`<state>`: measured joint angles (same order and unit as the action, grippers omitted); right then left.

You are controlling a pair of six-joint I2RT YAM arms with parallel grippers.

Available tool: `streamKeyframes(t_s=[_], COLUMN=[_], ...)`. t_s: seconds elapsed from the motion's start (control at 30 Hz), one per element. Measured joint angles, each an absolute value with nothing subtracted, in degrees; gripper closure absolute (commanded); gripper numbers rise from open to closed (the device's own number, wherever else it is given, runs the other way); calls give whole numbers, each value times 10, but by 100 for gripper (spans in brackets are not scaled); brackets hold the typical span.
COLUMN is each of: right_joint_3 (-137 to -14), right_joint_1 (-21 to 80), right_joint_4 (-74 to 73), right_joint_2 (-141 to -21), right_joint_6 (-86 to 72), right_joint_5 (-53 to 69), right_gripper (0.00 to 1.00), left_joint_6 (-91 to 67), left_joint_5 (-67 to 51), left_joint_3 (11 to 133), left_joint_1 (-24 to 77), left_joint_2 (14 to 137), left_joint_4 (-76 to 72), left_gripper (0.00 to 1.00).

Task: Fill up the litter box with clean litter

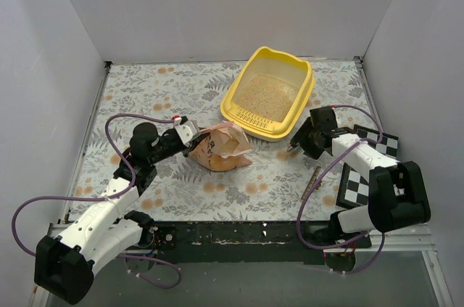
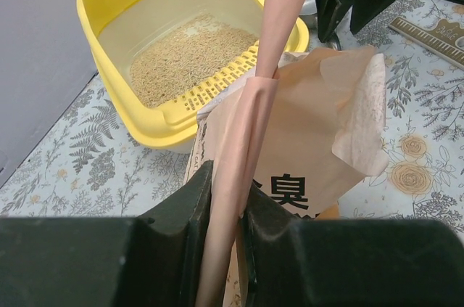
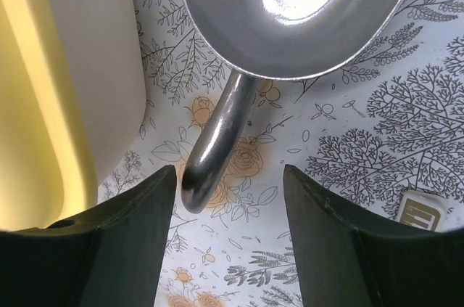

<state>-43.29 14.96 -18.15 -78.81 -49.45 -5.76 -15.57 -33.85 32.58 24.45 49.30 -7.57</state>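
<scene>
The yellow litter box [image 1: 233,112] stands at the back right of the floral mat, with a thin layer of pale beige clean litter [image 1: 264,96] on its floor. In the left wrist view the litter [image 2: 188,56] covers only part of the box [image 2: 94,2]. My left gripper [image 2: 226,191] is shut on a folded edge of the peach-pink litter bag [image 2: 319,133], which lies slumped just in front of the box. A grey metal scoop [image 3: 290,17] lies on the mat beside the box. My right gripper [image 3: 228,183] is open around the tip of its handle [image 3: 217,140], without squeezing it.
A black-and-white checkerboard [image 1: 366,176] and a ruler-like strip [image 1: 313,180] lie on the mat at the right. White walls enclose the table on three sides. Purple cables loop beside both arms.
</scene>
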Motion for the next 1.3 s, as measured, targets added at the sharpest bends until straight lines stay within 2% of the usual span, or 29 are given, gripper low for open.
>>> streamKeyframes(t_s=[0.17,0.33,0.4,0.63,0.83,1.13,1.3], right_joint_3=[-433,-433,-433,-438,-466,-640,-732], right_joint_1=[150,150,150,150,150,173,251], right_joint_4=[-170,-162,-163,-187,-285,-397,-462], right_joint_2=[-810,-831,-838,-833,-748,-630,-635], right_joint_6=[-497,-494,-492,-463,-408,-275,-172], right_joint_5=[-58,-58,-60,-81,-146,-228,-215], right_gripper=[41,74,98,99,99,99,99], left_joint_6=[-154,-152,-152,-152,-154,-166,-176], left_joint_5=[-331,-325,-323,-320,-319,-312,-305], left_joint_3=[324,323,323,322,322,341,387], left_joint_1=[250,254,254,256,256,256,257], left_joint_2=[493,493,493,490,487,489,520], left_joint_4=[-78,-78,-78,-78,-77,-52,-15], left_gripper=[84,83,83,83,83,83,85])
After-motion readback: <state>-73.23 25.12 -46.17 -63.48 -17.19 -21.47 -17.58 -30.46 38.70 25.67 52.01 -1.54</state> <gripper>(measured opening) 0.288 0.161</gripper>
